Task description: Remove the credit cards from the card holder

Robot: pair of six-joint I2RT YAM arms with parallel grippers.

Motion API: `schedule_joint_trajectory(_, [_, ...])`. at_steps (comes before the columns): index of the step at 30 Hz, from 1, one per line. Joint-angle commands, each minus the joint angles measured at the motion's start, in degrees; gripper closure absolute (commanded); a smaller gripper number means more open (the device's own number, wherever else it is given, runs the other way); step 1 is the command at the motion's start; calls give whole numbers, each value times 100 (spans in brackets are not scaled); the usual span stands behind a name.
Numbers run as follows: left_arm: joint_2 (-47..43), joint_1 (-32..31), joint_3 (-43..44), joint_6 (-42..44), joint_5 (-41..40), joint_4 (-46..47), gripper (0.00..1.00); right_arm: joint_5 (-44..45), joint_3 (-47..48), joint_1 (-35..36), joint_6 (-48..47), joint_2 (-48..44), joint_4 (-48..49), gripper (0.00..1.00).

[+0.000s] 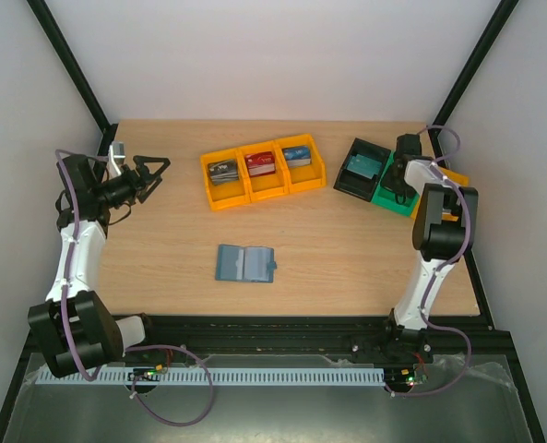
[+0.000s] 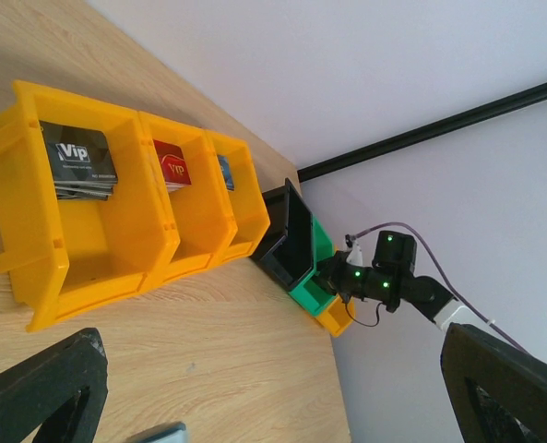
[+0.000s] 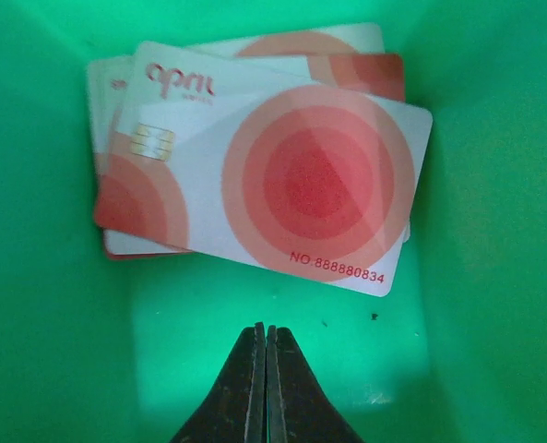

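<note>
Wood table [image 1: 347, 268], holder [image 1: 245, 264] open mid-table, untouched. Right gripper [image 3: 266, 334] pinched shut, empty, down in green bin [image 3: 52, 323] just short of red-and-white cards [image 3: 264, 175], seemingly sorted there by colour. Left gripper [image 1: 151, 175] spread wide, idle far left

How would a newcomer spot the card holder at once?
Find the three yellow bins far across the table. In front of them, alone on the wood, lies the card holder: a flat, open blue-grey booklet, not a bin.
</note>
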Motion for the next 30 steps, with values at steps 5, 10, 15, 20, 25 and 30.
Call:
schedule_joint_trajectory(5, [30, 82, -16, 90, 125, 107, 1, 558, 543, -13, 39, 670, -135, 98])
schedule_joint_trajectory(10, [71, 124, -15, 86, 119, 87, 1, 1024, 744, -9, 103, 721, 25, 98])
schedule_joint_trajectory(15, [95, 188, -7, 107, 129, 80, 1, 1378, 941, -29, 17, 837, 186, 98])
schedule_joint_trajectory(20, [125, 208, -85, 101, 59, 84, 1, 884, 1040, -38, -27, 743, 348, 98])
schedule_joint_trajectory(25, [122, 208, -208, 61, -183, 19, 1, 1070, 930, 276, -70, 218, 298, 99])
schedule_joint_trajectory(30, [-103, 137, -707, -66, -777, -36, 1, 1267, -10, 843, 119, -1122, 1088, 90])
